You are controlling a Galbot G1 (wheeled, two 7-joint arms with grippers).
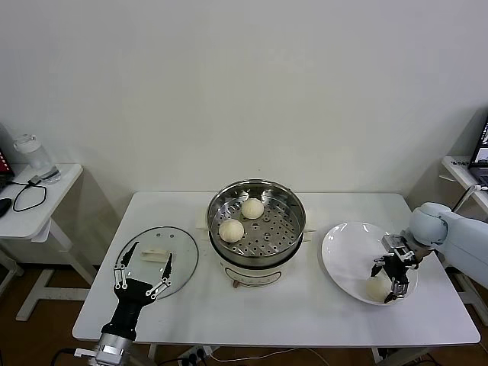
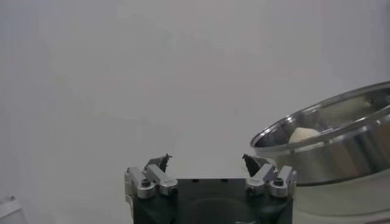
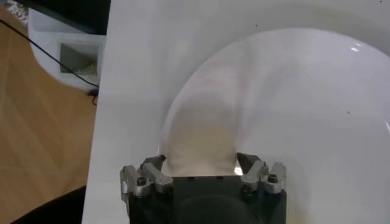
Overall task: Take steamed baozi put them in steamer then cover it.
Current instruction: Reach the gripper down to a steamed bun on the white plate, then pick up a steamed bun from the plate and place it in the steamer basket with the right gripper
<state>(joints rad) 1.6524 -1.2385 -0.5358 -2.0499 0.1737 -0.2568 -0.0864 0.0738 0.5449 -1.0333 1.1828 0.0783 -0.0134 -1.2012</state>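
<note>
We see 2 baozi [image 1: 231, 229] in the steamer [image 1: 293, 208], the cover [image 1: 180, 267] flat on the table [image 1: 320, 305]. Our right gripper [image 1: 395, 276] straddles a bun [image 1: 377, 287] at the plate's [image 1: 343, 252] near-right rim, fingers around it. Our left gripper [image 1: 142, 268] hovers wide over the cover's near edge.

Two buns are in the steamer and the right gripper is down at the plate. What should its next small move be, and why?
Probably finish closing on the bun, then lift. The right gripper has its fingers either side of that bun on the plate, and the steamer has room beside its two buns.
</note>
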